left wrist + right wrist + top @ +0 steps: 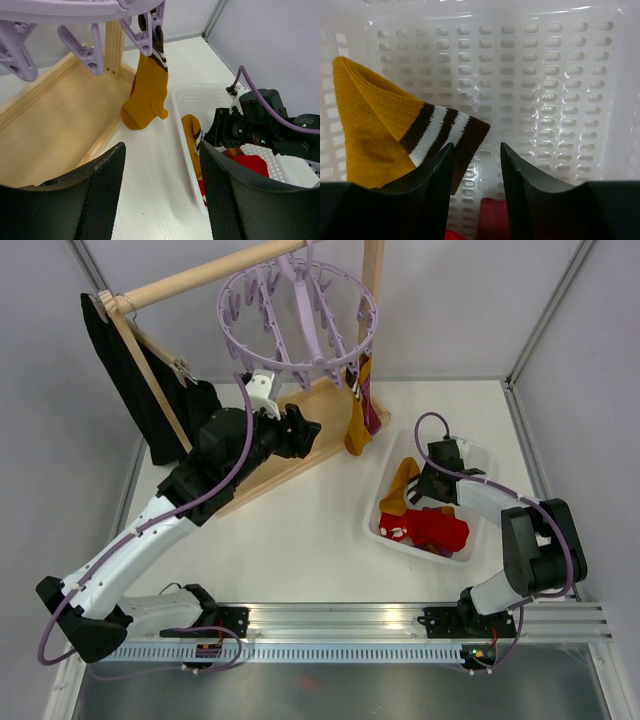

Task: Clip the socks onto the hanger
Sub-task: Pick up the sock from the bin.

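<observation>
The lavender clip hanger (298,310) hangs from the wooden rod. A mustard sock (357,420) with a brown striped cuff hangs from one of its pegs, also in the left wrist view (146,95). My left gripper (305,430) is open and empty (162,150), high up near the clip hanger. A white basket (478,454) holds a second mustard sock (401,488) and red socks (436,530). My right gripper (432,480) is open inside the basket (476,147). Its left finger touches this sock's brown cuff (470,132). A maroon sock (492,215) lies below.
The wooden rack has a flat base (290,455), a post (372,280) and a top rod (200,275). A black garment (140,380) on a wooden hanger hangs at the left. Grey walls close in the white table (300,550).
</observation>
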Motion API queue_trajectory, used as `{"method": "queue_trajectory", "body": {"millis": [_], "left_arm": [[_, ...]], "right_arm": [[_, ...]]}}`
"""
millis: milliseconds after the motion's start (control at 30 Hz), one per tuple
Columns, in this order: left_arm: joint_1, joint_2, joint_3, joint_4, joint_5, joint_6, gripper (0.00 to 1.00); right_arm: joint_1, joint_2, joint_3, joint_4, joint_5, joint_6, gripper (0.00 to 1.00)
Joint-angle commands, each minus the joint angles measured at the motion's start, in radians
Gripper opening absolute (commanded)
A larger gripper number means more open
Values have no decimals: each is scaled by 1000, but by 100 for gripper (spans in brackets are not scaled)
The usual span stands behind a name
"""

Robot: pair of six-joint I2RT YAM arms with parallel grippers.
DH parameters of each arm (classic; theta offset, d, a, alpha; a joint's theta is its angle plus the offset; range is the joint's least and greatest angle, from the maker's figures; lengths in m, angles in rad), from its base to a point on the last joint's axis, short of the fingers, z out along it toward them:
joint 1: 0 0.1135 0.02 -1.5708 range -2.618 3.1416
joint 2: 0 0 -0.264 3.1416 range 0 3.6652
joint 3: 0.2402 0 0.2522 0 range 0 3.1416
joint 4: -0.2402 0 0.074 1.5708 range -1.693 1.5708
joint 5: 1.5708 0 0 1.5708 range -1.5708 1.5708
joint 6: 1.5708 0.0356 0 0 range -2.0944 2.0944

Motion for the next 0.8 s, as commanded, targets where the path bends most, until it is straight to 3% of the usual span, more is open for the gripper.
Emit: {"method": "queue_trajectory", "body": {"millis": [0,233,433,600,767], "left_arm": [[0,19,10,21,39,-27,66],[0,24,-9,30,48,-26,66],[0,19,-52,81,98,-12,65],[0,15,-146,216,171,11,64],[-8,45,-247,501,322,34,64]], "right_arm": [[-4,18,-5,68,14,15,49],[-4,38,4,84,32,7,27],[-4,9,35,56,37,-5,0],[-4,-71,93,-29,23,-24,0],[-4,-137,201,-115,-26,-42,0]]}}
